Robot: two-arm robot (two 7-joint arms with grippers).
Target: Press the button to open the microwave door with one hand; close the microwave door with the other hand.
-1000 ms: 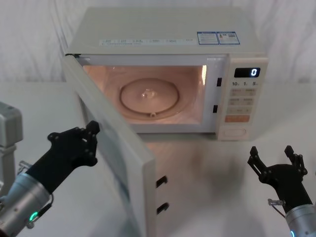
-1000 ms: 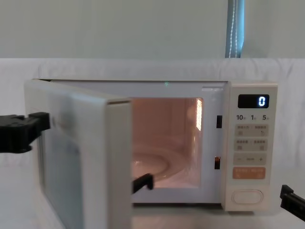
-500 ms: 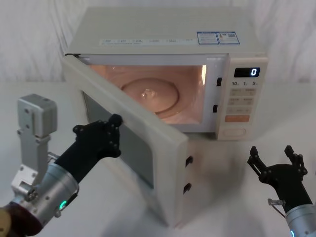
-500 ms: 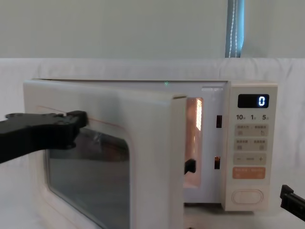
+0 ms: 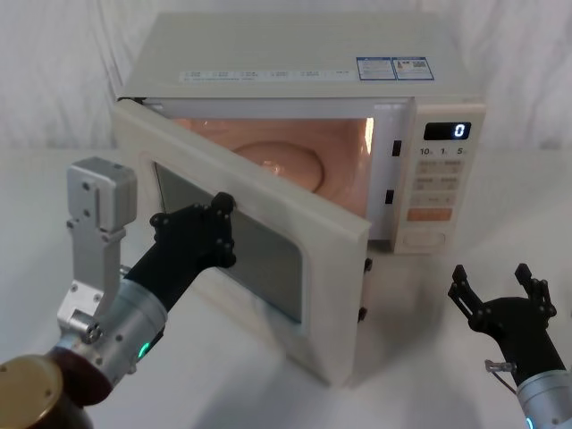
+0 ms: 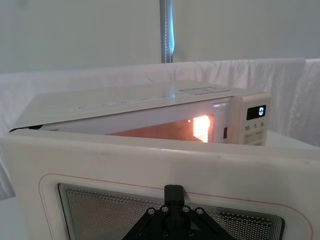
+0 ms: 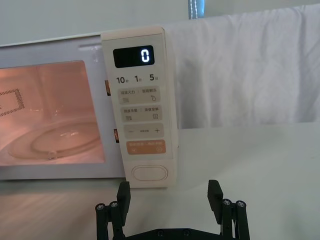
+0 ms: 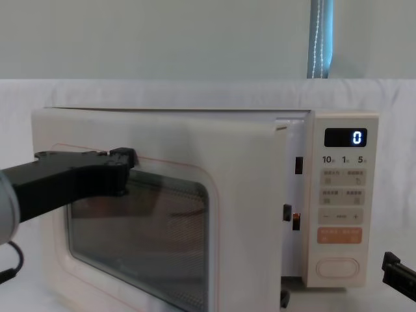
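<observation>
left tool (image 5: pixel 217 223) against microwave door (image 5: pixel 259 268), door ajar

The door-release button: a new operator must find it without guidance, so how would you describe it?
Find the cream microwave and its narrow control strip on the robot's right, under the blue digit. The button sits lowest on that strip, below the orange key. It is a wide, unmarked oval, unlike the small printed keys.

The cream door (image 5: pixel 241 241) with its dark window stood ajar, hinged at the left, its free edge near the front. The oval button (image 7: pixel 149 173) sat low on the right.
</observation>
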